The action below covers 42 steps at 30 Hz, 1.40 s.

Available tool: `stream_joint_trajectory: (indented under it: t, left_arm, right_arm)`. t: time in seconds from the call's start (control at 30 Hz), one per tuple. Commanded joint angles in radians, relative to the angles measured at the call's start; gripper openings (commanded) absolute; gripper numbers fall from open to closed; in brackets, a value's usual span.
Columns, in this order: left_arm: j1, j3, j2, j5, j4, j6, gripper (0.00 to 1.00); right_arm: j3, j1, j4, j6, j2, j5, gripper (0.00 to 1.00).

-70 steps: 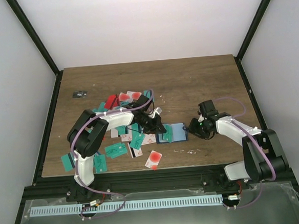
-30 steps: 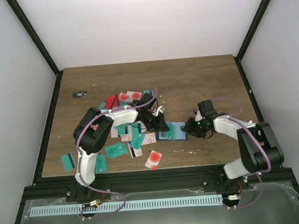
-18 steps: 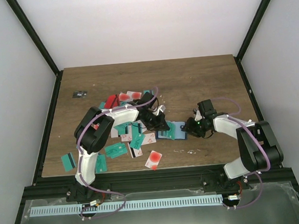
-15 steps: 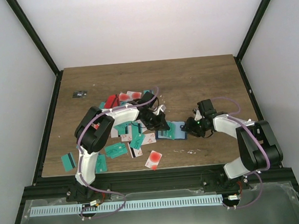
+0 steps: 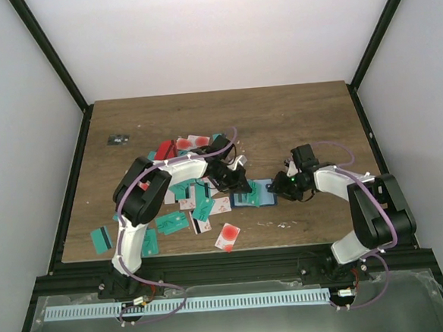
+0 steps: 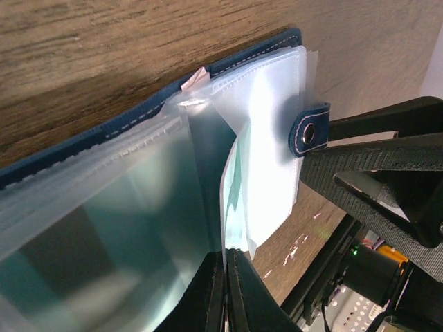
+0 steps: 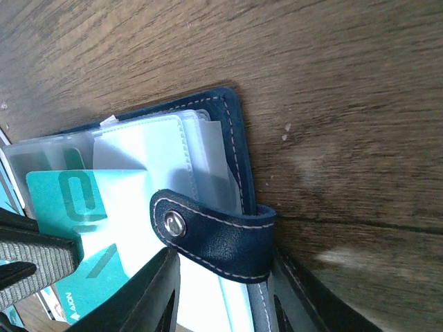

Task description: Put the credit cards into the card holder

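The navy card holder [image 5: 258,194] lies open on the table, its clear sleeves up. My left gripper [image 5: 238,186] is shut on a teal credit card [image 6: 232,181] and holds it edge-on inside the sleeves [image 6: 138,180]. My right gripper [image 5: 281,188] is shut on the holder's right edge [image 7: 232,131], its jaws on either side of the clasp tab [image 7: 214,232]. The same teal card [image 7: 76,200] shows partly under a sleeve in the right wrist view. Many more credit cards [image 5: 185,208] lie scattered left of the holder.
A white card with a red blotch [image 5: 227,236] lies near the front edge. Teal cards [image 5: 99,238] lie at the front left. A tiny black-grey object [image 5: 117,139] sits at the back left. Black frame posts bound the table.
Both grippers and the holder have crept slightly towards the back of the table. The left gripper still holds the teal card in the sleeves, and the right one still holds the holder's edge.
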Motion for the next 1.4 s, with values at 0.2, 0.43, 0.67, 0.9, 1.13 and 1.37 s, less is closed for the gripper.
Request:
stream_joint_trajectory:
  t: [0.2,0.43,0.67,0.9,1.13,1.37]
  left_arm:
    - [0.002,-0.008,0.044,-0.019,0.080,-0.060,0.04]
    - [0.009,-0.008,0.060,-0.017,0.095,-0.076,0.04]
    - [0.008,-0.008,0.066,-0.025,0.115,-0.118,0.04]
    - [0.007,-0.021,0.067,-0.042,0.164,-0.174,0.04]
    - [-0.005,-0.020,0.081,-0.046,0.178,-0.189,0.04]
    - [-0.011,-0.013,0.069,-0.102,0.152,-0.174,0.04]
  right_arm:
    - [0.006,-0.005,-0.006,-0.028,0.054,0.020,0.38]
    - [0.006,-0.005,0.002,-0.028,0.066,0.011,0.38]
    - [0.004,-0.005,0.009,-0.027,0.073,0.001,0.38]
    - [0.001,-0.005,0.013,-0.028,0.079,-0.011,0.38]
    - [0.006,-0.005,0.019,-0.026,0.083,-0.024,0.38]
    - [0.004,-0.005,0.022,-0.026,0.086,-0.028,0.38]
